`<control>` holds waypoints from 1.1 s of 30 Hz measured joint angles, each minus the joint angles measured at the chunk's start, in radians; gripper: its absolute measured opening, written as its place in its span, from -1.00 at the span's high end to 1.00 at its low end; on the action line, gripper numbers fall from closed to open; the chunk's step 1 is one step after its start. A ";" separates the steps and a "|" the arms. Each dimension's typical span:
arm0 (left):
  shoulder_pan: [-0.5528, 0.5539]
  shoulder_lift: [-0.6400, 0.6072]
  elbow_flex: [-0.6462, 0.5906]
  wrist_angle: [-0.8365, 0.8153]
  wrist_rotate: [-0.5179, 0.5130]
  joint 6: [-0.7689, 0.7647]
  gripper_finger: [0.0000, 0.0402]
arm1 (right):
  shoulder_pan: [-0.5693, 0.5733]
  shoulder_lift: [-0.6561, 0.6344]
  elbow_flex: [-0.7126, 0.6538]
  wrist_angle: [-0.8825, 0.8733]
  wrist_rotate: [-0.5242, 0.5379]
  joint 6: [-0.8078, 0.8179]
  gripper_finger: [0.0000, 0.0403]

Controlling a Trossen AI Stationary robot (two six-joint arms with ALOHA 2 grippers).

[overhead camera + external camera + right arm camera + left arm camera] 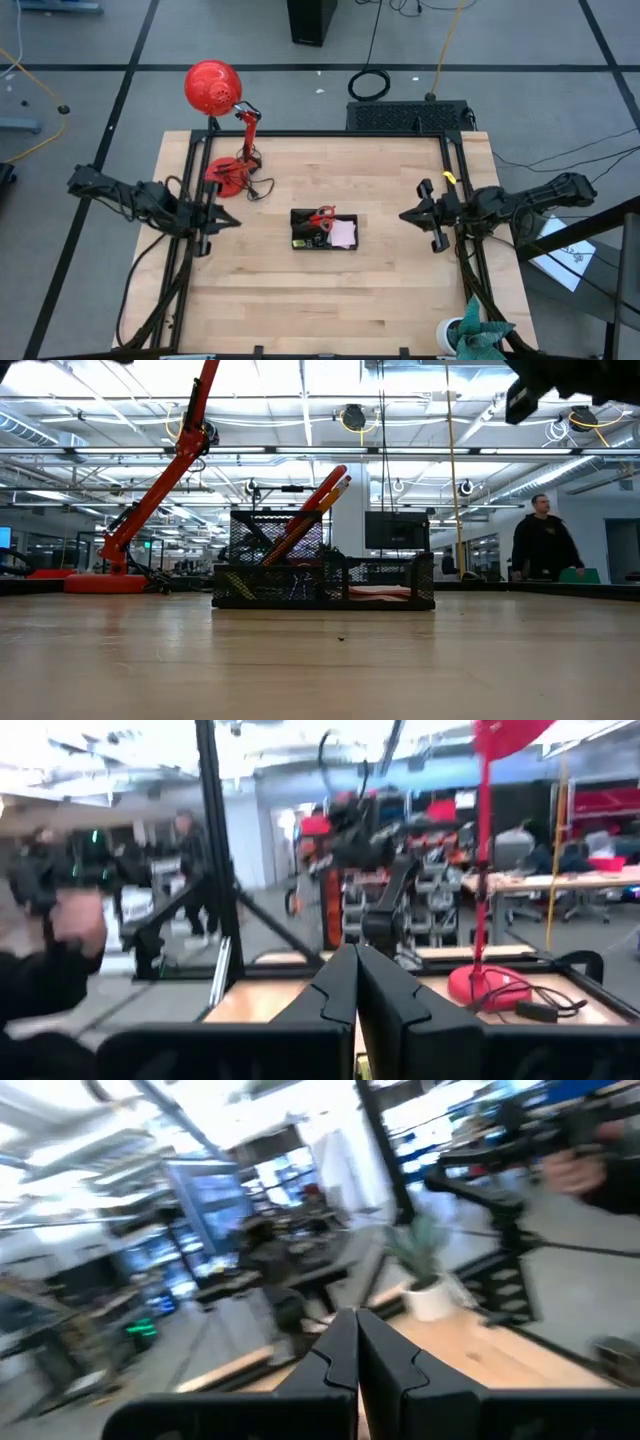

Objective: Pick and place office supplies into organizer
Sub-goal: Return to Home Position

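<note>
Black mesh organizer [322, 247] at mid-tabletop [330, 300], loaded. Scissors [320, 217] and pencils [330, 492] leaning in taller cup, long items needing its depth; sticky pad [343, 233] flat in low compartment. Counted: one organizer, one scissors, one pad; pencil count unclear. Left tool [232, 221] and right tool [404, 215] at opposite sides, well apart from organizer, both closed, empty. Judged: still moving, not parked.

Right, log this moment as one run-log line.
left gripper: shut, left side | right gripper: shut, right side | organizer: centre, holds scissors
</note>
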 joint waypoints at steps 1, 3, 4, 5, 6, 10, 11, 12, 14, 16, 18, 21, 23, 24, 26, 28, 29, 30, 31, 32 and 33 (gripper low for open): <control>0.002 -0.015 -0.024 0.001 0.035 -0.009 0.99 | -0.001 -0.020 -0.029 0.032 0.005 0.004 1.00; 0.008 -0.044 -0.071 0.000 0.096 -0.017 0.99 | -0.001 -0.049 -0.084 0.096 0.008 0.011 1.00; 0.010 -0.053 -0.090 0.007 0.113 -0.018 0.98 | -0.001 -0.061 -0.107 0.124 0.007 0.013 1.00; 0.013 -0.062 -0.110 0.022 0.112 -0.020 0.98 | -0.001 -0.071 -0.129 0.144 0.006 0.013 1.00; 0.018 -0.069 -0.128 0.040 0.102 -0.020 0.98 | 0.000 -0.078 -0.151 0.164 0.007 0.015 1.00; 0.057 -0.097 -0.173 0.062 0.081 -0.021 0.99 | -0.001 -0.081 -0.223 0.236 0.016 0.038 1.00; 0.070 -0.106 -0.181 0.063 0.081 -0.026 0.98 | 0.000 -0.081 -0.234 0.248 0.032 0.048 1.00; 0.083 -0.116 -0.192 0.062 0.080 -0.035 0.98 | 0.000 -0.080 -0.243 0.269 0.045 0.059 1.00; 0.106 -0.136 -0.214 0.064 0.083 -0.053 0.99 | -0.001 -0.082 -0.259 0.270 0.066 0.069 1.00; 0.127 -0.158 -0.244 0.071 0.094 -0.072 0.99 | 0.000 -0.079 -0.268 0.262 0.065 0.070 1.00; 0.143 -0.178 -0.280 0.113 0.109 -0.085 0.98 | -0.001 -0.075 -0.274 0.261 0.065 0.070 1.00; 0.163 -0.203 -0.332 0.176 0.115 -0.102 0.99 | 0.000 -0.076 -0.275 0.245 0.065 0.070 1.00; 0.173 -0.213 -0.365 0.207 0.116 -0.112 0.99 | 0.000 -0.076 -0.276 0.230 0.065 0.070 1.00; 0.177 -0.217 -0.378 0.218 0.118 -0.120 0.99 | -0.001 -0.075 -0.276 0.223 0.065 0.069 1.00; 0.185 -0.223 -0.394 0.229 0.136 -0.136 0.98 | -0.001 -0.076 -0.276 0.210 0.066 0.069 1.00; 0.189 -0.221 -0.394 0.216 0.154 -0.153 0.99 | -0.001 -0.076 -0.277 0.198 0.076 0.068 1.00; 0.190 -0.221 -0.394 0.211 0.165 -0.156 0.99 | 0.000 -0.076 -0.277 0.188 0.088 0.068 1.00; 0.189 -0.221 -0.394 0.210 0.170 -0.162 0.99 | 0.000 -0.076 -0.277 0.176 0.099 0.067 1.00; 0.189 -0.221 -0.394 0.207 0.171 -0.166 0.98 | 0.000 -0.076 -0.277 0.163 0.110 0.067 1.00; 0.189 -0.221 -0.394 0.207 0.173 -0.172 0.97 | 0.000 -0.075 -0.277 0.153 0.114 0.067 1.00; 0.189 -0.221 -0.394 0.207 0.175 -0.176 0.97 | -0.001 -0.073 -0.278 0.149 0.113 0.069 1.00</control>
